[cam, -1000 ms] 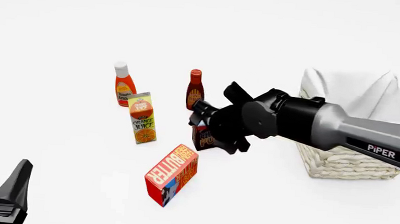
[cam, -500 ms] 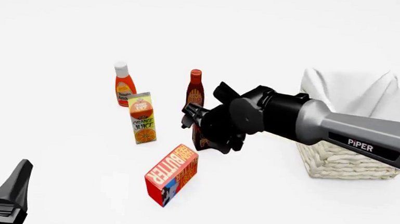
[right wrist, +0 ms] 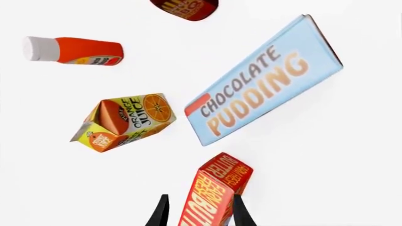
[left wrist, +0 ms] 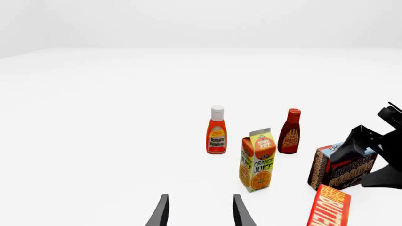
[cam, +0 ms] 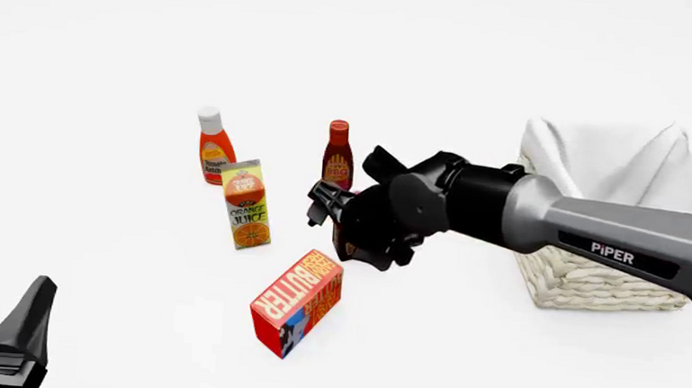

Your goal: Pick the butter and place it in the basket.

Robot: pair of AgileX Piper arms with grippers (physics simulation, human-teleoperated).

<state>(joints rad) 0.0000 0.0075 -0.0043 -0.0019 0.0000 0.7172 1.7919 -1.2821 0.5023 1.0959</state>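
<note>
Approach step: right tool (right wrist: 197, 212), fingers spread, hung above butter (cam: 296, 302); next, descend and straddle it. Left tool (left wrist: 197, 212) spread, idle.

Four distractor groceries on the white table (cam: 101, 260), clustered left of centre in the front view.

Ketchup bottle (cam: 214, 147) stands upright at upper left of the cluster, white cap, red body. Orange juice carton (cam: 247, 204) upright just below-right of it, near but apart. BBQ sauce bottle (cam: 338, 155) upright at centre, dark red-brown, right of the ketchup. Chocolate pudding box (left wrist: 341, 168) mostly hidden in the front view; left wrist view shows it standing at right edge of frame, right of the juice; right wrist view shows its pale blue face with "CHOCOLATE PUDDING" lettering at upper right.
</note>
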